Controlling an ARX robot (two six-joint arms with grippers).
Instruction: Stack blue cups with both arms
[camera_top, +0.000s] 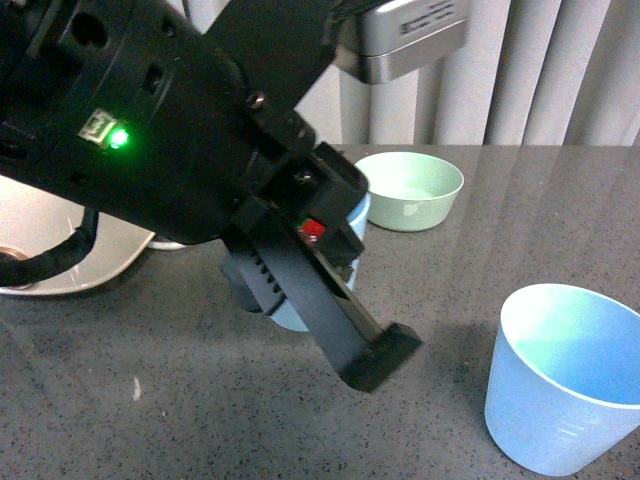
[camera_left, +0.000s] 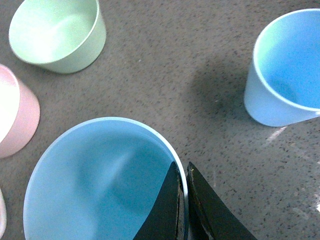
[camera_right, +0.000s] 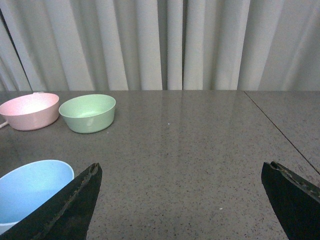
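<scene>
- Up front, the front view shows a dark grey speckled table (camera_top: 200, 400) with pale curtains (camera_top: 560, 70) hanging behind it and a silver-grey housing (camera_top: 410, 40) at the top edge.
- Much of that view is filled by the bulky black left arm (camera_top: 150, 130), which slants down from the upper left. It has a green light and a red mark, and one long black finger (camera_top: 340, 320) reaches toward the table.
- Behind that finger sits the first blue cup (camera_top: 290, 312), mostly hidden. Whether it is off the surface cannot be told.
- The green bowl (camera_top: 410, 190) stands farther back, and the second blue cup (camera_top: 565, 380) stands upright and alone at the near right, well apart from the first.
- Next, the left wrist view looks down on the same speckled surface. The left gripper (camera_left: 182, 165) is clamped on the first cup's rim — one finger inside the wall, the other outside.
- Beyond it are the pink bowl (camera_left: 15, 115) and the green bowl, with the second cup off to the other side.
- Lastly, the right wrist view looks low across the table to the curtains. The right gripper (camera_right: 180, 200) is spread wide and holds nothing. The second blue cup is just beside one finger, and both bowls stand touching or nearly so — far back.
</scene>
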